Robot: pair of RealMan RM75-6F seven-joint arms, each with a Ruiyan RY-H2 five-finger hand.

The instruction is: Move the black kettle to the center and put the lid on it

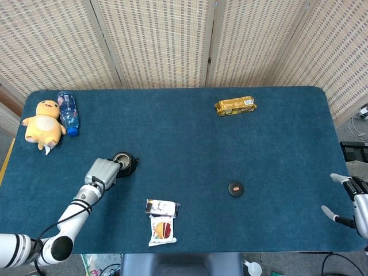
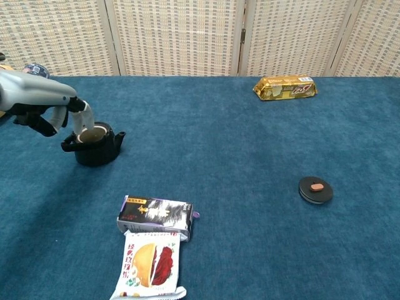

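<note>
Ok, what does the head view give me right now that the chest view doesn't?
Only the head view shows the yellow plush toy and most of the water bottle at the table's far left, plus the right hand, off the table's right edge with fingers apart and nothing in it.

Only the chest view shows a finger of the left hand reaching down to the kettle's open rim.

Both show the black kettle, the lid lying apart to the right, the gold packet and the two snack packs.
</note>
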